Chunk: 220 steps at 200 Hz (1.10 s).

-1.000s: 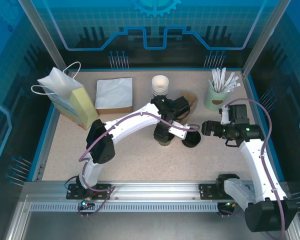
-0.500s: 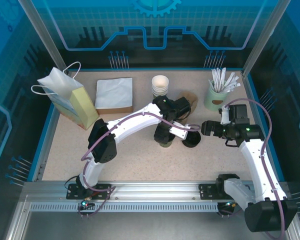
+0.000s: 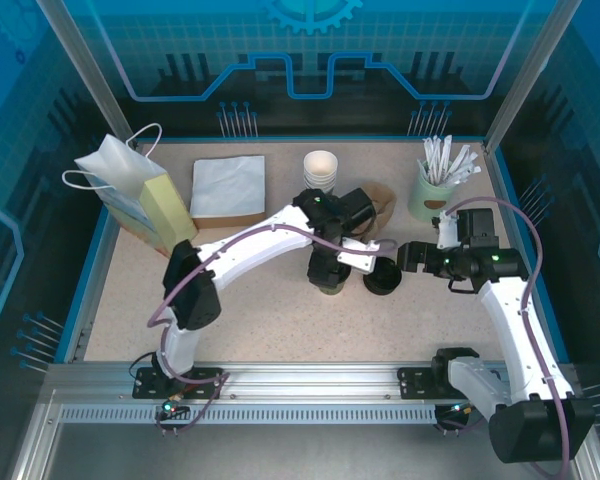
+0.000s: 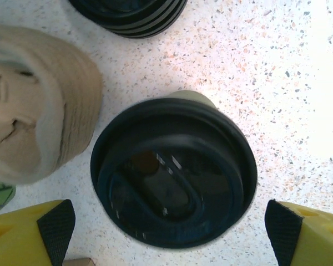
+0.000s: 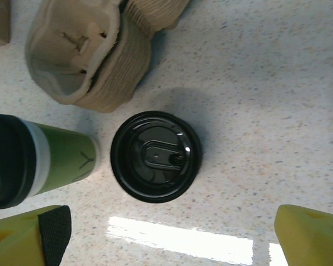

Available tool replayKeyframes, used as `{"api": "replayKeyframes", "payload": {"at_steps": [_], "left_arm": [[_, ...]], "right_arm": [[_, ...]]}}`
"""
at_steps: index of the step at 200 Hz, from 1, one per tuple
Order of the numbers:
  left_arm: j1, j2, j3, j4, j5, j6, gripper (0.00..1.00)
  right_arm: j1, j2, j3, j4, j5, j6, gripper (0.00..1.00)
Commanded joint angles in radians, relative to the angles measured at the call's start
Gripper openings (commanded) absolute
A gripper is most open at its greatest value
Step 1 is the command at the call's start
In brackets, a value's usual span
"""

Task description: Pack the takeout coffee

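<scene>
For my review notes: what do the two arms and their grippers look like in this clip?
Both the left arm and right arm have white tubular links, black joint housings and a looping purple cable. The left gripper and right gripper have yellow fingers with black pads.

L tool (image 3: 328, 268) is hovering directly over the takeout coffee (image 3: 328, 289), covering most of it. Black lid stack (image 3: 382, 279) is sitting btwn L tool and R tool (image 3: 404, 258), just off R tool's tip. Pulp tray (image 3: 381, 204) is lying beyond L tool on the table (image 3: 280, 310).
</scene>
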Motion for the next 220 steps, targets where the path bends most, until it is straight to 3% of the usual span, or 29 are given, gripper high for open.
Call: {"api": "replayKeyframes", "payload": {"at_steps": [1,32,62,91,158,220], "left_arm": [[0.023,-0.143,-0.085,0.069,0.052,-0.08,0.92],[0.034,-0.291,-0.245,0.203,0.025,-0.2,0.91],[0.052,-0.367,-0.306,0.266,-0.027,-0.488,0.88],[0.103,-0.446,-0.421,0.372,0.014,-0.765,0.86],[0.3,-0.504,-0.684,0.641,0.379,-1.344,0.76],[0.311,-0.389,-0.716,0.767,0.524,-1.445,0.71]], "right_arm": [[-0.012,0.022,0.013,0.018,-0.122,-0.005,0.93],[0.013,0.057,0.026,0.039,-0.203,0.03,0.85],[0.105,0.108,0.038,0.074,-0.214,0.079,0.82],[0.208,0.173,0.062,0.109,-0.195,0.127,0.78],[0.362,0.312,0.125,0.133,-0.163,0.179,0.77],[0.416,0.389,0.15,0.141,-0.151,0.198,0.71]]}}
